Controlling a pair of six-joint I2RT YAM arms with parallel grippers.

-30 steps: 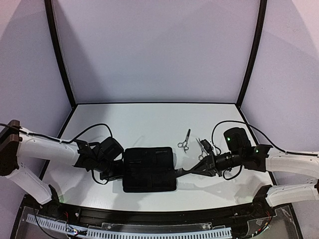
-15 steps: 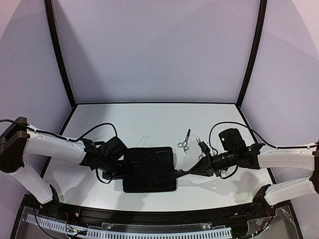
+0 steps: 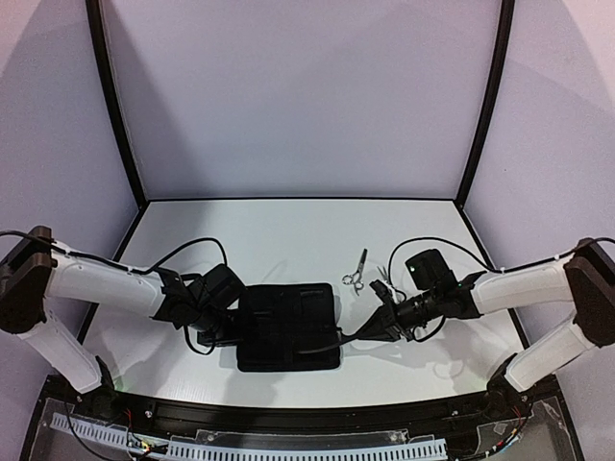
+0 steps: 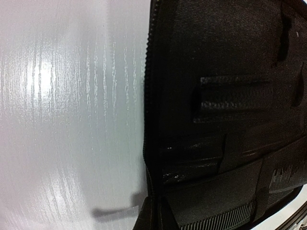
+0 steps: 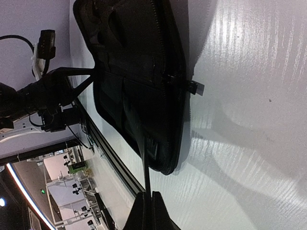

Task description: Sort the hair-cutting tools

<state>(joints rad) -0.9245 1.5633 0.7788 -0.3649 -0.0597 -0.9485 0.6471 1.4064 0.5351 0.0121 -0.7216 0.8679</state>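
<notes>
- zip case [image 4: 216,96]: black woven cloth, ribbed, mostly matt, with a faint sheen on its pockets
- table [image 4: 72,120] beside the zip case: white, glossy, fine wood-grain texture
- scissors [image 3: 356,272] right of the zip case: bright bare metal
- comb [image 5: 145,182] over the zip case: black, smooth

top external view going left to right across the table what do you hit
left gripper → black zip case → lone scissors → second scissors; the right gripper and its comb overlap these, so left out

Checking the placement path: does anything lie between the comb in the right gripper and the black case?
Nothing visible. The comb in the right gripper overlaps the case at its edge; the scissors lie off that line, farther back.
</notes>
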